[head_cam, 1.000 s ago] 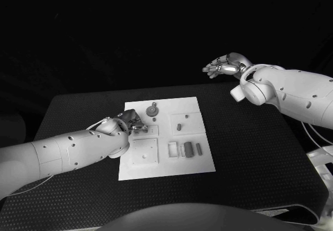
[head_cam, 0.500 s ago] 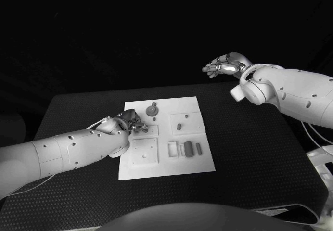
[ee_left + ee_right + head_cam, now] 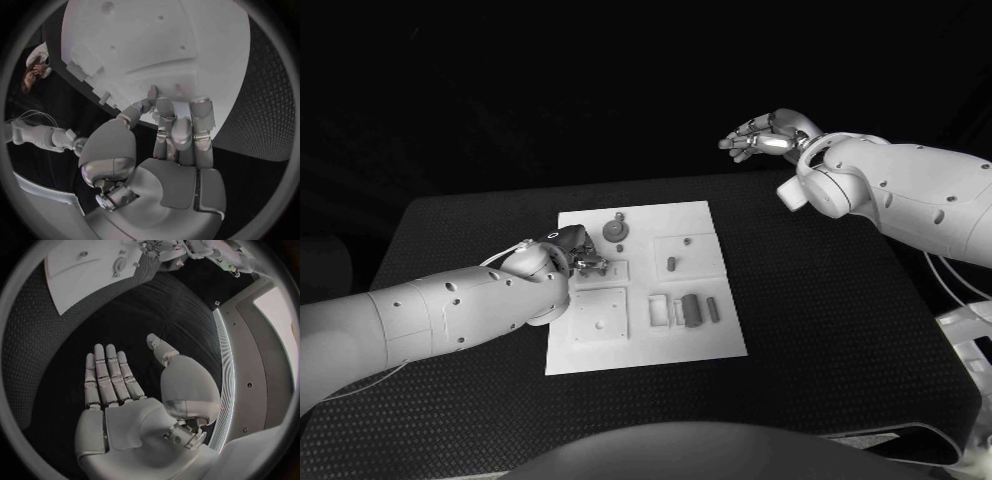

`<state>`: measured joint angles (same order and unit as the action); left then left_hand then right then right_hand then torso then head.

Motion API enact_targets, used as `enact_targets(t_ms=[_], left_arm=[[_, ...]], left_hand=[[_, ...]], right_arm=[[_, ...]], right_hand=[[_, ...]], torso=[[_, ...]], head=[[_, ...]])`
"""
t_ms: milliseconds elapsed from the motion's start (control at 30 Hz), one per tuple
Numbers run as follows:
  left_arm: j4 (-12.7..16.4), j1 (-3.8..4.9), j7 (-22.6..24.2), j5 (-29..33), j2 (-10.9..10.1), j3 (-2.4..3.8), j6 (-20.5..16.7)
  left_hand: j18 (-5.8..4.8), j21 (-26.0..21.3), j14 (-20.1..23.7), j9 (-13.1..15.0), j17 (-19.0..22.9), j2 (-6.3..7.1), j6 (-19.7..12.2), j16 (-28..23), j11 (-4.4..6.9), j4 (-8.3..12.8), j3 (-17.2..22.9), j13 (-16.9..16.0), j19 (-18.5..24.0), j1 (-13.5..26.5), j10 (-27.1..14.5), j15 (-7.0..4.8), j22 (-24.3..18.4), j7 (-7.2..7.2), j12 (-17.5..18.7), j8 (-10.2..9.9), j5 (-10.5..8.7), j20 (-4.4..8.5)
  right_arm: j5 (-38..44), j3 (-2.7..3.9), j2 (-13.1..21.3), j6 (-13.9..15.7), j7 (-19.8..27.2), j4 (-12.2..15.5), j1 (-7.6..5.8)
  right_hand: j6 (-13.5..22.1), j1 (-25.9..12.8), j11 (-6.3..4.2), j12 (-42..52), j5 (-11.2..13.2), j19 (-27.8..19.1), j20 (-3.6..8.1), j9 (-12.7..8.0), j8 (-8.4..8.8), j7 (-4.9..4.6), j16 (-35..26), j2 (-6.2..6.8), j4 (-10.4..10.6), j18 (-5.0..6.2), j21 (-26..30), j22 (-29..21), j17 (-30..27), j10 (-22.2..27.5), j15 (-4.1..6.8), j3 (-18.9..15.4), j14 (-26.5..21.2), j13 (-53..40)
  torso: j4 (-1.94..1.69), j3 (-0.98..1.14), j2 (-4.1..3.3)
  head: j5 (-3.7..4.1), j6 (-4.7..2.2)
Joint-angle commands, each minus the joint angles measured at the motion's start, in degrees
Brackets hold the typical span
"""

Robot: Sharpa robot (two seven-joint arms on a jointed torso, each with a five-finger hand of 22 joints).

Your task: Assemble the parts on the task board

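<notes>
Head view: left hand (image 3: 574, 252) on task board (image 3: 697, 335); right hand (image 3: 764, 138) raised, empty

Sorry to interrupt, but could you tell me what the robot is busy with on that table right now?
It is putting small parts together on a white board lying on the black table. The left hand is down at the board's left side, fingertips on or just above it; whether it holds a piece is not clear. The right hand is raised above the table's far edge, to the right of the board, open and holding nothing. A few small parts sit in the board's lower right.
</notes>
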<state>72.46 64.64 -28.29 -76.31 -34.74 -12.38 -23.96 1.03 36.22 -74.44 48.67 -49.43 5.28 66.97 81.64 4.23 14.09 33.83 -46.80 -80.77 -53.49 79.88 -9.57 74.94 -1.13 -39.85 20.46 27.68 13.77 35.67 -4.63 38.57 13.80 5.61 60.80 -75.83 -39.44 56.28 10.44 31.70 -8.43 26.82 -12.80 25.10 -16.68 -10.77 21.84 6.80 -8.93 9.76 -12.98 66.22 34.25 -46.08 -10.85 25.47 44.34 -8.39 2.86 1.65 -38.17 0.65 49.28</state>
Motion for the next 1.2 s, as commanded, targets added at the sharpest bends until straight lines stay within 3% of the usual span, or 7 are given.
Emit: enact_targets(t_ms=[33, 767, 1067, 1200], left_arm=[[0.5, -1.02, 0.4, -3.4, 0.8, -0.66, 7.2], [0.6, -1.02, -0.5, -4.9, 0.7, -0.67, 11.2], [0.2, -1.02, -1.1, -1.0, 0.2, -0.67, 10.8], [0.2, -1.02, -0.9, -0.2, 0.2, -0.67, 8.6]], left_hand=[[0.95, 0.3, -0.7, 0.0, 0.0, -0.55, 3.1, 0.3, 1.08, 1.2, 1.2, -0.1, -1.0, -1.4, 1.4, -1.60, 1.3, 0.94, -0.2, 0.1, 1.91, 0.99], [0.81, 0.4, -0.7, -0.1, 0.1, -0.81, 3.0, 0.4, 1.05, 1.3, 1.4, 0.0, -0.8, -1.7, 1.4, -1.55, 1.3, 0.91, -0.2, 0.1, 1.35, 0.80], [0.75, 0.5, -0.6, -0.1, 0.1, -1.18, 3.0, 0.4, 1.02, 1.2, 1.4, 0.0, -0.7, -1.5, 1.4, -1.51, 1.3, 0.88, -0.3, 0.1, 1.57, 0.70], [0.75, 0.6, -0.6, -0.1, 0.1, -1.26, 3.0, 0.4, 1.01, 1.1, 1.3, 0.0, -0.7, -1.4, 1.4, -1.50, 1.3, 0.87, -0.3, 0.1, 1.58, 0.69]], right_arm=[[0.0, 0.02, 0.0, -0.7, 0.5, 0.1, 0.01], [-0.1, 0.02, -0.1, -0.8, 0.5, 0.2, 0.01], [-0.1, 0.02, 0.0, -0.8, 0.5, 0.2, 0.01], [-0.1, 0.02, -0.1, -0.8, 0.5, 0.2, 0.01]], right_hand=[[0.5, -0.6, 0.13, 0.3, 0.0, -0.1, -0.05, -0.1, -0.33, -3.10, -0.4, -0.03, 0.4, -0.87, 0.4, 0.1, 0.1, 0.4, -0.08, 0.0, -0.5, 0.1], [0.5, -0.7, 0.12, 0.4, 0.0, -0.1, -0.04, -0.1, -0.34, -3.10, -0.4, -0.03, 0.6, -0.86, 0.5, 0.2, 0.1, 0.4, -0.07, -0.1, -0.4, 0.1], [0.5, -0.7, 0.12, 0.4, 0.0, -0.1, -0.03, -0.1, -0.35, -3.10, -0.5, -0.02, 0.6, -0.86, 0.5, 0.2, 0.2, 0.4, -0.07, -0.1, -0.4, 0.1], [0.5, -0.7, 0.12, 0.4, 0.0, -0.1, -0.03, -0.2, -0.35, -3.10, -0.5, -0.01, 0.6, -0.86, 0.5, 0.2, 0.2, 0.4, -0.07, -0.1, -0.5, 0.2]], torso=[[-0.02, -0.01, 0.00], [-0.10, -0.05, 0.00], [-0.09, -0.04, 0.01], [-0.05, -0.07, -0.01]], head=[[0.06, 0.04], [0.00, 0.27], [-0.19, 0.20], [-0.22, 0.10]])
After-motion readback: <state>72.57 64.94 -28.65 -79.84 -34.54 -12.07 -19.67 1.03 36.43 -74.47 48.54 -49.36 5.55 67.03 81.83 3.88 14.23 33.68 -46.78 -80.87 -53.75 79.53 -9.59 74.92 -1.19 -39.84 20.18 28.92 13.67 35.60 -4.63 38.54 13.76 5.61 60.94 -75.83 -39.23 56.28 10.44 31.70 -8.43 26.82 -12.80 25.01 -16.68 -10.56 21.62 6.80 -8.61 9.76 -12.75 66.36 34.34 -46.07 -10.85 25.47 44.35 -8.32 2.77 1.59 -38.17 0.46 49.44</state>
